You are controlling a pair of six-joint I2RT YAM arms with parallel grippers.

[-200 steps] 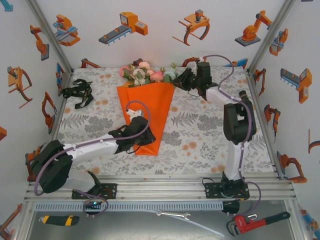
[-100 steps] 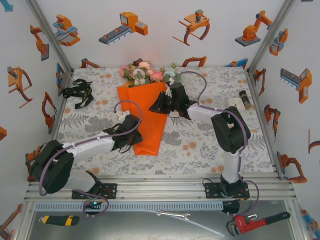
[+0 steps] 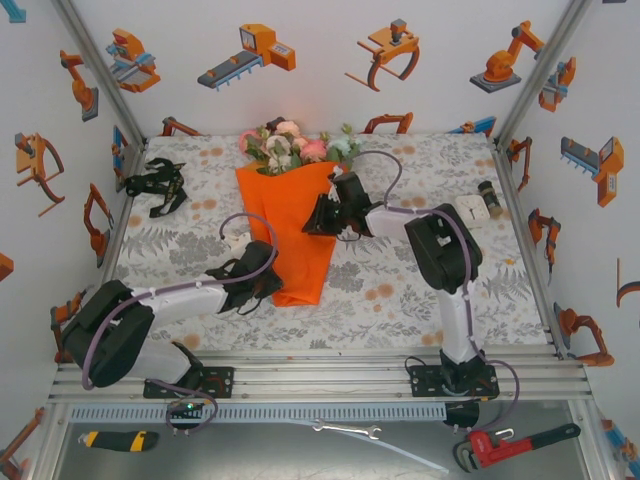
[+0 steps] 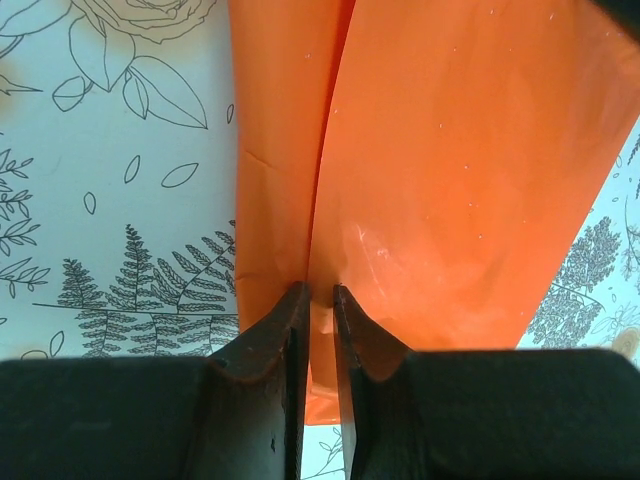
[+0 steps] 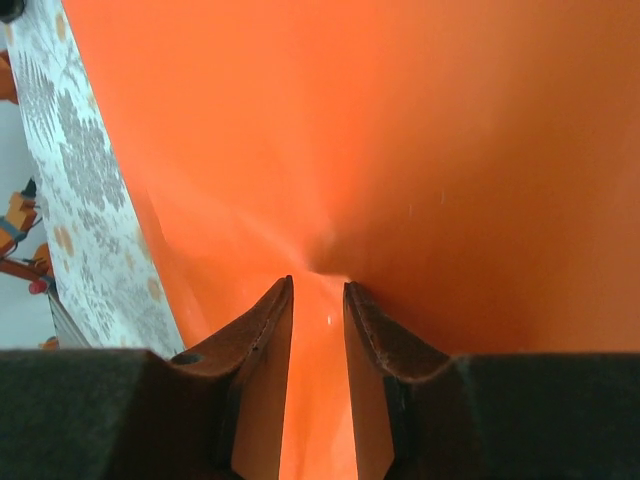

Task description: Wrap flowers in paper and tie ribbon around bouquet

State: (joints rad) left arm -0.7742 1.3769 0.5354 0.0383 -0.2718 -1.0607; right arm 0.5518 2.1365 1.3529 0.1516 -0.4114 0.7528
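Observation:
The orange paper point(image 3: 290, 215) lies folded into a narrow cone, its point toward me, and makes the bouquet. The flowers point(image 3: 290, 145), pink, white and pale blue, stick out of its wide far end. My left gripper point(image 3: 272, 283) is at the cone's lower left edge. In the left wrist view its jaws point(image 4: 320, 292) stand nearly together on a fold of the paper point(image 4: 450, 180). My right gripper point(image 3: 315, 217) is at the cone's right edge, its jaws point(image 5: 318, 283) partly open over the paper point(image 5: 400, 120), which creases at the tips. The black ribbon point(image 3: 155, 186) lies bunched at the far left.
A floral tablecloth point(image 3: 400, 280) covers the table. A white object point(image 3: 470, 207) and a small dark cylinder point(image 3: 490, 192) lie at the far right. Printed walls close in the left, right and back sides.
My right gripper came from beside the blooms to the paper's right edge. My left gripper closed further and shifted left.

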